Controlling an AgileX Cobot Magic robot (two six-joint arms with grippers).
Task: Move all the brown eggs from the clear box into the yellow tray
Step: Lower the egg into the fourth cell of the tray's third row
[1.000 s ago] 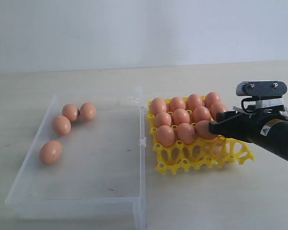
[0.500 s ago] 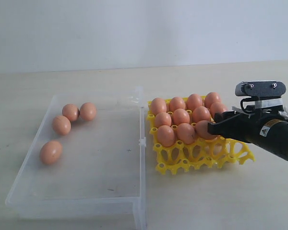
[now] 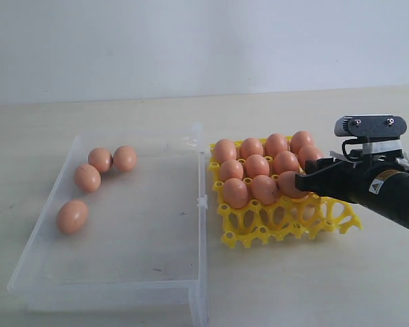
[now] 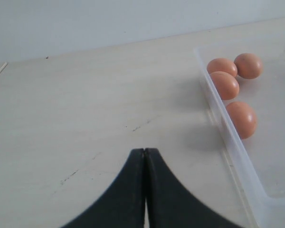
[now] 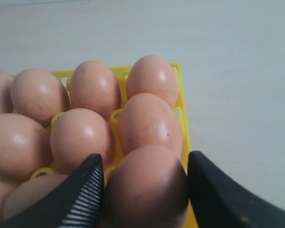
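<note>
The yellow tray (image 3: 286,221) stands right of the clear box (image 3: 143,235); several brown eggs fill its back rows. My right gripper (image 3: 300,182) reaches in from the right and is part open around a brown egg (image 3: 288,184) at the right end of the third row. In the right wrist view the two fingers are on either side of that egg (image 5: 147,185), low over the tray (image 5: 183,118). Several brown eggs (image 3: 86,178) lie at the far left of the clear box. My left gripper (image 4: 145,152) is shut and empty over bare table beside the box wall (image 4: 228,137).
The clear box has a raised wall with a small clasp tab (image 3: 202,201) facing the tray. The tray's front row of cups (image 3: 259,235) holds no eggs. A pale wall runs behind the table.
</note>
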